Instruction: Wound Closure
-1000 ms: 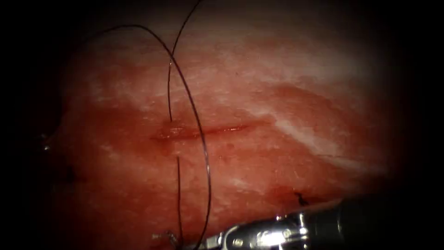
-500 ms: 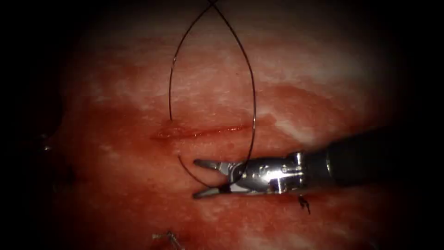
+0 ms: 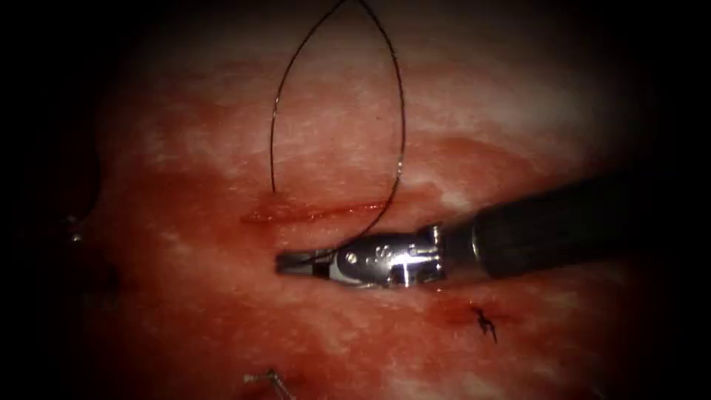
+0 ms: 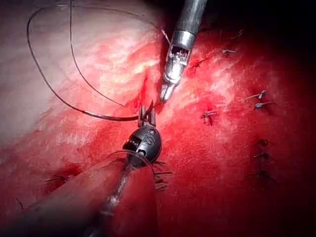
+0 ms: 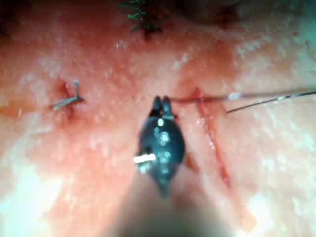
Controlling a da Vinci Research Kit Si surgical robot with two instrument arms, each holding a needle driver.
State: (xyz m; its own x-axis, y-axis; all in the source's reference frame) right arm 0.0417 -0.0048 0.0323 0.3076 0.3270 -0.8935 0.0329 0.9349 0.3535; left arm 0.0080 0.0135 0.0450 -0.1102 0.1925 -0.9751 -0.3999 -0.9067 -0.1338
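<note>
The cut [image 3: 318, 213] runs across the tissue [image 3: 444, 111], wet with red fluid. Just below its left end, my right tool [image 3: 290, 263] lies flat with its jaws shut on the short tail of thread where it leaves the tissue. The long thread [image 3: 404, 141] rises from above the cut, arcs off the top and comes back down onto this tool's jaw base. The right wrist view has the right tool [image 5: 160, 102] beside the cut [image 5: 212, 138], thread [image 5: 266, 101] leading away. In the left wrist view the left tool [image 4: 146, 114] hangs close to the right tool [image 4: 165, 95]; thread [image 4: 49, 94] reaches its tip, hold unclear.
Older stitches with cut thread ends dot the tissue: one below the right tool's shaft [image 3: 485, 320], one near the bottom edge [image 3: 263, 379], several in a row [image 4: 261, 158] and one beside the right tool [image 5: 69, 100].
My right tool rose from the bottom edge to just below the cut, opened around the thread tail, then shut on it. The long thread loop swung from the left across to the right.
</note>
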